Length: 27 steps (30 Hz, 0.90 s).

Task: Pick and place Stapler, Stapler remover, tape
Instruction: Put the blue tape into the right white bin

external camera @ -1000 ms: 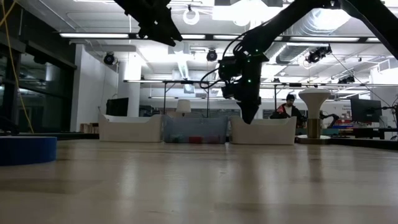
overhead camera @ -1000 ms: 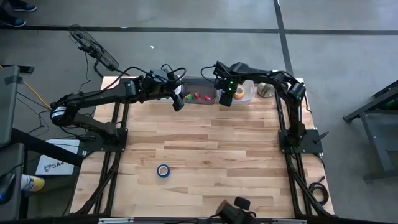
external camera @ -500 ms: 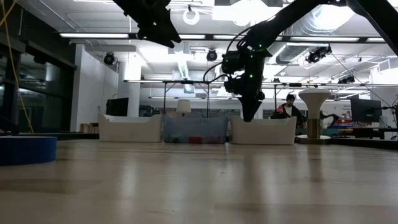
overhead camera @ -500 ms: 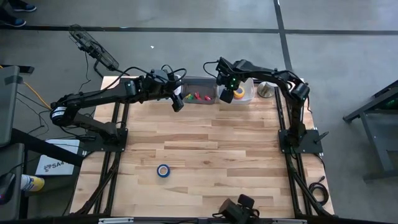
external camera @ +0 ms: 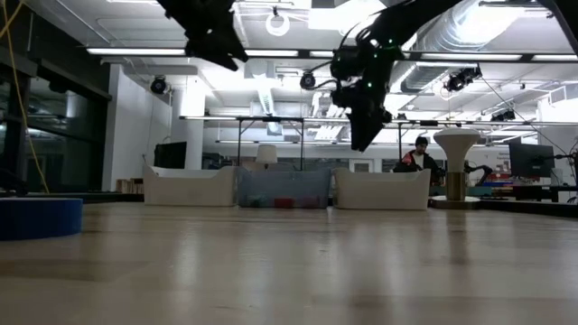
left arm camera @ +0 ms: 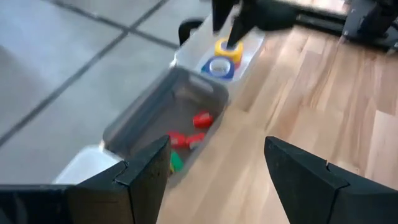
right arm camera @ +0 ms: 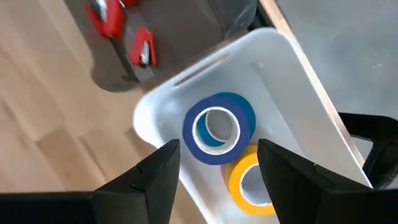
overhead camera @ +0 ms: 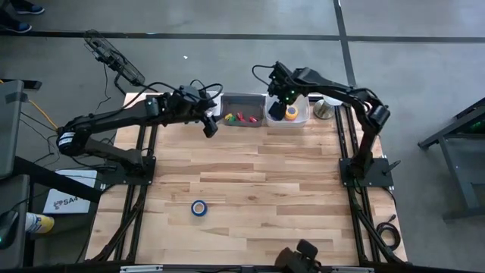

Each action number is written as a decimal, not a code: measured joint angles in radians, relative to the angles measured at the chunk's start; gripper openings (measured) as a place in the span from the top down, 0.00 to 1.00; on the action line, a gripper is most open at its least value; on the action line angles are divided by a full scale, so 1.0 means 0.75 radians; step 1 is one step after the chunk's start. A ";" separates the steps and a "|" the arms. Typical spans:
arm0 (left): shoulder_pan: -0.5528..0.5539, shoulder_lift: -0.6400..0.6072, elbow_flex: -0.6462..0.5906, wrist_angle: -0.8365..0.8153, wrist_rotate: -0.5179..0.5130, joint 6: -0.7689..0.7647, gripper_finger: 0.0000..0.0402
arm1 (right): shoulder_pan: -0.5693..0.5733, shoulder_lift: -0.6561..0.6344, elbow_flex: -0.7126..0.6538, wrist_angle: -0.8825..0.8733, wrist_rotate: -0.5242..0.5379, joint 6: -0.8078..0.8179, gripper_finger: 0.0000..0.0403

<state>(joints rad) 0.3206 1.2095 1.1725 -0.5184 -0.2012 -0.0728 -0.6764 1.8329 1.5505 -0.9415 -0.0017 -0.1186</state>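
A blue tape roll (overhead camera: 198, 208) lies flat on the table's near left part and shows at the left edge of the low view (external camera: 36, 218). A second blue roll (right arm camera: 214, 127) and a yellow roll (right arm camera: 249, 180) lie inside the white bin (overhead camera: 297, 119) at the far edge. My right gripper (right arm camera: 217, 152) hangs open above that bin (overhead camera: 282, 101), holding nothing. My left gripper (overhead camera: 208, 125) is open too and hovers near the grey bin (left arm camera: 168, 121). I cannot make out a stapler or a staple remover.
The grey bin (overhead camera: 242, 111) holds small red and green pieces (left arm camera: 186, 138). Another white bin (external camera: 188, 187) stands left of it, and a small lamp (overhead camera: 324, 109) stands at the far right corner. Bare wood lies between the bins and the near edge.
My right gripper has risen over the white bin. My left gripper has shifted a little toward the table's left.
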 joint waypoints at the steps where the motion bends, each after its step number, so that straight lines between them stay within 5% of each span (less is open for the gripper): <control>1: 0.000 -0.011 0.000 -0.039 0.000 -0.018 0.37 | 0.001 -0.016 0.000 0.002 -0.011 0.012 0.49; 18: -0.002 -0.038 -0.085 -0.709 0.335 -0.513 0.37 | 0.006 -0.286 0.001 0.015 -0.236 0.053 0.49; 27: -0.155 -0.038 -0.285 -0.739 0.402 -0.715 0.37 | 0.022 -0.445 0.001 0.066 -0.220 0.033 0.49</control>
<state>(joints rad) 0.2043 1.1809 0.9587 -1.0727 0.1002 -0.6092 -0.6601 1.4989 1.5509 -0.8923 -0.1670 -0.0939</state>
